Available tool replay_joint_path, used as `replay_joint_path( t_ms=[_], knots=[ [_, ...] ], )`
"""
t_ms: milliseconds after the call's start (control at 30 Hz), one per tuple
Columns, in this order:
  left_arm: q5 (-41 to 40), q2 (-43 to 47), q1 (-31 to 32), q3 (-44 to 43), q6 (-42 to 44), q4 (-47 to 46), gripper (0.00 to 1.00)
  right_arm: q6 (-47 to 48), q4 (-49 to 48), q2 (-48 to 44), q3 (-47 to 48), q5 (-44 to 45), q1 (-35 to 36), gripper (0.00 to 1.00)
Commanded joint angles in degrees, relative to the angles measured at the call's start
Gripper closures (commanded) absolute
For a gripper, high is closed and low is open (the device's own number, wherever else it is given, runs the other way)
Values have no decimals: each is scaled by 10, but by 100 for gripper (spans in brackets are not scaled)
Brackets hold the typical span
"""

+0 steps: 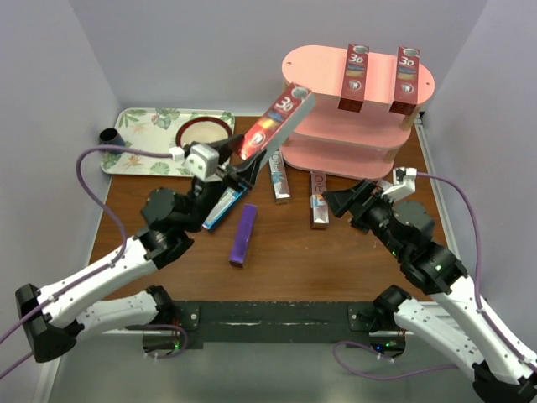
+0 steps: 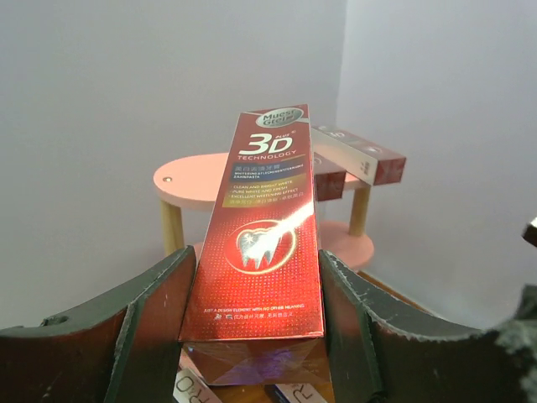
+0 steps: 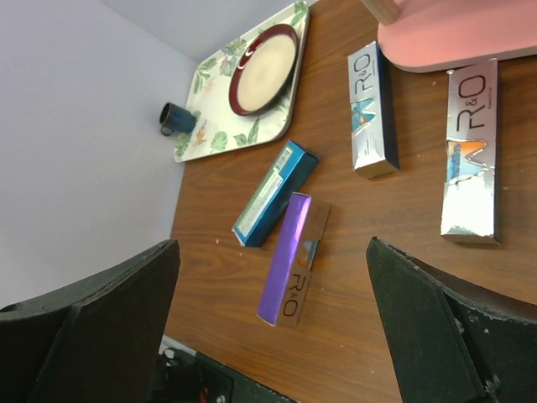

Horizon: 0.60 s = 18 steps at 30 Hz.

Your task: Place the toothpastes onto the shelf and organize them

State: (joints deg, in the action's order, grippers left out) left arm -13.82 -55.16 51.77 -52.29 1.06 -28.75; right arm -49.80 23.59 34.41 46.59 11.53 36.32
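Gripping a red carton (image 1: pixel 273 124) by its lower end, the left claw (image 1: pixel 239 164) holds it tilted up toward the pink shelf (image 1: pixel 310 63), its far end close to the shelf's left side. I cannot tell whether it touches. The jaws are partly closed, pressed against the carton's two long sides. Two more red cartons (image 1: pixel 354 77) (image 1: pixel 406 80) lie across the top board. The right claw (image 1: pixel 336 201) hangs wide open and empty near the shelf's foot. Two silver cartons (image 1: pixel 279 180) (image 1: pixel 319 201), a teal carton (image 1: pixel 222 206) and a purple carton (image 1: pixel 244 235) lie on the table (image 1: pixel 352 260), none of them held.
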Motion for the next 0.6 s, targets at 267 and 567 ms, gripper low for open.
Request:
replay_joint_path(
  t_ms=[267, 567],
  knots=[
    [-116, -244, -18, -294, 60, 62, 100, 94, 69, -9, 31, 14, -1, 1],
    [-181, -405, -24, -460, 84, 53, 100, 134, 91, -11, 36, 5, -1, 1]
  ],
)
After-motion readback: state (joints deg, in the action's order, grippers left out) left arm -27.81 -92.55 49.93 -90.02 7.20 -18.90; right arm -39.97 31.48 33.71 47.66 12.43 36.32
